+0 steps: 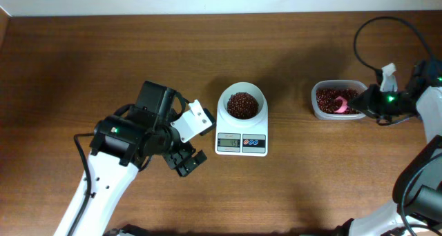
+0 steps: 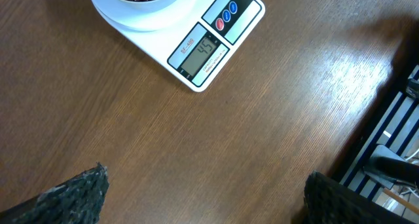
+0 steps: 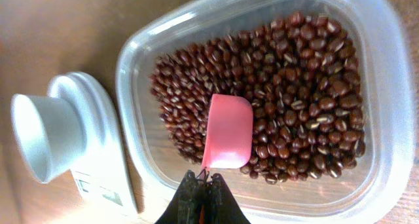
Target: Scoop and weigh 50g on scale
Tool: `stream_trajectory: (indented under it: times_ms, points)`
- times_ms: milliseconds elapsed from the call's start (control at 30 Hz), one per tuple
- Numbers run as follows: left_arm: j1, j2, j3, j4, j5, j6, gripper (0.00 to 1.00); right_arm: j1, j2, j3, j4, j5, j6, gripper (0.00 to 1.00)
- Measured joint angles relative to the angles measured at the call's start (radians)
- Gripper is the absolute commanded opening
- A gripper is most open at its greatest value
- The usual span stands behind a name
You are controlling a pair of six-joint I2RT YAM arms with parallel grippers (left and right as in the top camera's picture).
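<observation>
Scale (image 1: 241, 128): white, rounded-square, standing at mid-table (image 1: 138, 50), with its display (image 2: 204, 54) and its red and blue buttons (image 2: 226, 16) along the edge nearest the arms' bases. The display reads 45 in the left wrist view. A round white bowl (image 1: 224, 98) stands on the scale and holds a heap of small red-brown beans (image 1: 242, 105) that covers its bottom.

Right of the scale and apart from it, a clear plastic tub (image 1: 314, 101) holds a broader layer of the same beans. A pink scoop (image 3: 228, 132) lies in the tub on top of the beans.

Right gripper (image 3: 204, 196): on the side of the tub far from the scale, jaws clenched on the handle end of the pink scoop, with a sliver of pink showing between the fingertips.

Left gripper (image 1: 188, 161): left of the scale, near its display corner, above bare wood and touching nothing. Its jaws are released and spread wide, with one finger (image 2: 72, 198) in each lower corner of the left wrist view and table between them. The scale sits at the upper edge of that view.
</observation>
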Motion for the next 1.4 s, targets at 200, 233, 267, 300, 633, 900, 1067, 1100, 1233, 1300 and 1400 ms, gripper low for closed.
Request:
stream_trajectory:
  times_ms: [200, 233, 267, 300, 633, 900, 1067, 1100, 1233, 1300, 1400]
  points:
    - [0.000, 0.000, 0.000, 0.000, 0.000, 0.000, 0.99, -0.106, 0.000, 0.000, 0.010, -0.181, -0.002, 0.04]
    - [0.000, 0.000, 0.000, 0.000, 0.000, 0.000, 0.99, -0.116, 0.000, 0.000, 0.010, -0.201, -0.002, 0.04]
    - [0.000, 0.000, 0.000, 0.000, 0.000, 0.000, 0.99, -0.125, 0.000, 0.000, 0.010, -0.220, -0.001, 0.04]
    - [0.000, 0.000, 0.000, 0.000, 0.000, 0.000, 0.99, -0.137, 0.000, 0.000, 0.010, -0.253, -0.002, 0.04]
    - [0.000, 0.000, 0.000, 0.000, 0.000, 0.000, 0.99, -0.150, 0.000, 0.000, -0.025, -0.447, -0.002, 0.04]
    - [0.000, 0.000, 0.000, 0.000, 0.000, 0.000, 0.99, -0.039, 0.000, 0.000, -0.026, -0.578, -0.002, 0.04]
    - [0.000, 0.000, 0.000, 0.000, 0.000, 0.000, 0.99, 0.098, 0.000, 0.000, -0.025, -0.612, -0.003, 0.04]
    - [0.000, 0.000, 0.000, 0.000, 0.000, 0.000, 0.99, 0.130, 0.000, 0.000, -0.026, -0.617, -0.002, 0.04]
    - [0.000, 0.000, 0.000, 0.000, 0.000, 0.000, 0.99, 0.227, 0.000, 0.000, -0.026, -0.626, -0.002, 0.04]
    - [0.000, 0.000, 0.000, 0.000, 0.000, 0.000, 0.99, 0.272, 0.000, 0.000, -0.026, -0.627, -0.001, 0.04]
    - [0.000, 0.000, 0.000, 0.000, 0.000, 0.000, 0.99, 0.339, 0.000, 0.000, -0.026, -0.627, -0.002, 0.04]
